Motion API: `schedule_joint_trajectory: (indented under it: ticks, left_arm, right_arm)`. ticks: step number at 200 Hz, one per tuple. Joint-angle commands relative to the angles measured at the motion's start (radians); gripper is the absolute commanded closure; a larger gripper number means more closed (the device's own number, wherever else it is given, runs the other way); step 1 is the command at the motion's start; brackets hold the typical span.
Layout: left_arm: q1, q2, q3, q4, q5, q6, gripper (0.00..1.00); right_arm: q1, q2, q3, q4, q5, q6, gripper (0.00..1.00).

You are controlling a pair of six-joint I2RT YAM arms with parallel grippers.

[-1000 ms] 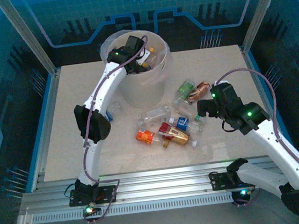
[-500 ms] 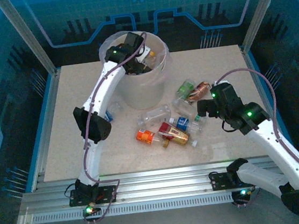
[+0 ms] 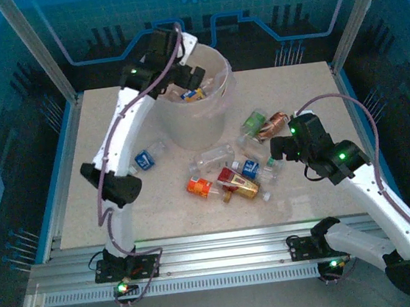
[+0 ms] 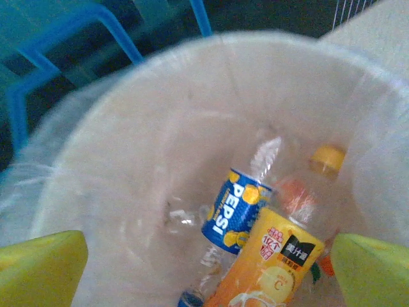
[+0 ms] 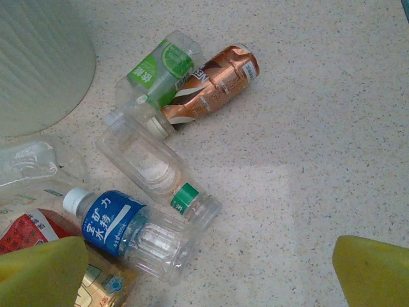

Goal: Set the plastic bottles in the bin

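Top external camera gives us the bin [image 3: 196, 128] at the far middle of the table [image 3: 301, 90], with the left gripper [image 3: 193, 77] hanging above its mouth. Through the left wrist camera we see its yellow fingers [image 4: 41, 268] spread wide at the two lower corners, with nothing between them. Inside the bin lie a blue Pepsi bottle [image 4: 233, 211], an orange-labelled bottle [image 4: 275, 262] overlapping it, and a clear bottle with a yellow cap [image 4: 316, 185] near the bag-lined wall.

On the table we count one lone blue-labelled bottle [image 3: 144, 159] to the left of the bin, just beside the left arm [image 3: 119, 145]. The rest lie in a loose pile between the bin and the right gripper [image 5: 208, 256], which hovers wide open and empty at the pile's right edge.

From the right wrist camera, a green-labelled bottle [image 5: 160, 67] and a copper bottle [image 5: 214, 86] touch side by side at the far end. A clear bottle with a green neck band [image 5: 153, 163] lies nearer, touching the green-labelled one. A white-capped water bottle [image 5: 121, 224] lies nearest, against a red-labelled bottle [image 5: 25, 233] partly hidden behind one finger. Farther left in the overhead view sit a flattened clear bottle [image 3: 213, 156] and an orange bottle [image 3: 200, 187].
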State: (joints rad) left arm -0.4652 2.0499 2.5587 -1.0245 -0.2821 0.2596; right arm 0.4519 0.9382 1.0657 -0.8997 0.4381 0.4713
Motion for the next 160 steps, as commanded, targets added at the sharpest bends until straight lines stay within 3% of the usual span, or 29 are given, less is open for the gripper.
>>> schedule_joint_trajectory:
  ticks: [1,54,90,132,160]
  left_arm:
    - [-0.01,-0.132,-0.067,0.091,0.006,-0.036,0.01]
    - [-0.008,-0.479,-0.542,0.325,-0.056,-0.043,0.01]
    - [0.019,-0.684,-0.864,0.328,-0.11,-0.1,0.01]
    - [0.183,-0.845,-1.234,0.333,-0.061,-0.286,0.01]
    - [0.264,-0.87,-1.418,0.381,0.001,-0.311,0.01]
  right_arm:
    - [0.012,-0.003,0.01,0.007,0.016,0.005,0.0]
    - [0.01,-0.024,-0.008,-0.001,0.026,0.018,0.0]
    - [0.006,-0.044,-0.021,-0.007,0.045,0.036,0.0]
    - [0.004,-0.041,-0.019,-0.002,0.048,0.038,0.0]
    - [0.001,-0.023,-0.013,0.003,0.052,0.036,0.0]
